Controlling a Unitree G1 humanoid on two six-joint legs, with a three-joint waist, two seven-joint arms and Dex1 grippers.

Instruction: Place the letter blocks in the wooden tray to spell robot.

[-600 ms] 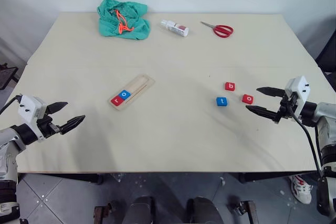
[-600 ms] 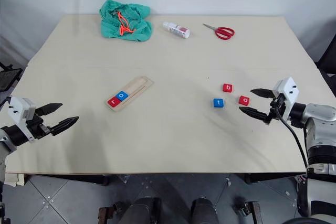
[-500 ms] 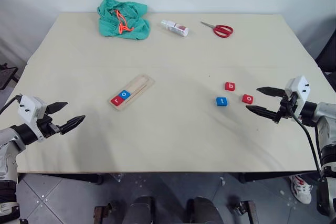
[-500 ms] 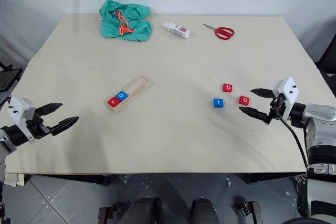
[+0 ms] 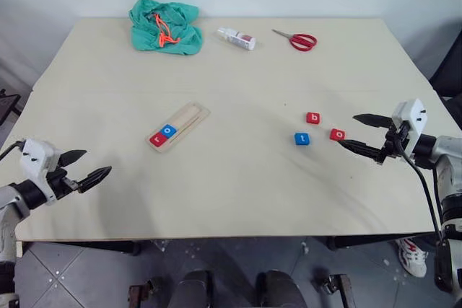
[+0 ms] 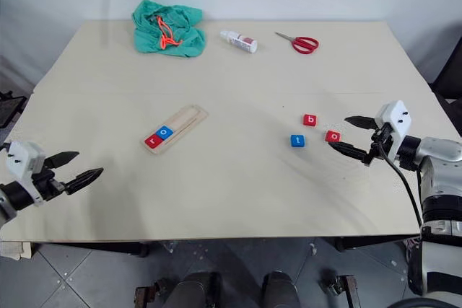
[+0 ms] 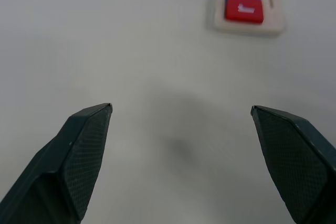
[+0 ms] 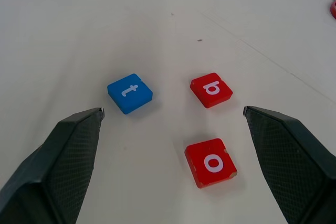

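Note:
The wooden tray (image 5: pixel 186 118) lies left of the table's middle, with a red r block (image 5: pixel 157 139) and a blue o block (image 5: pixel 167 131) at its near end. Three loose letter blocks sit at the right: a red b (image 5: pixel 312 117), a blue t (image 5: pixel 302 138) and a red o (image 5: pixel 337 135). My right gripper (image 5: pixel 358 133) hovers open just right of the red o, apart from it. In the right wrist view the red o (image 8: pixel 210 162) lies between the open fingers, with the t (image 8: pixel 129 93) and b (image 8: pixel 211 89) beyond. My left gripper (image 5: pixel 85 166) is open and empty near the front left edge.
At the far side of the table (image 5: pixel 238 192) lie a green cloth with an orange cord (image 5: pixel 162 25), a small white bottle (image 5: pixel 237 37) and red-handled scissors (image 5: pixel 296 38). A dark chair edge (image 5: pixel 449 77) stands past the right edge.
The view has shifted slightly. My right gripper has moved a little toward the far side. My left gripper has drawn back toward the front left edge. The blocks have not moved.

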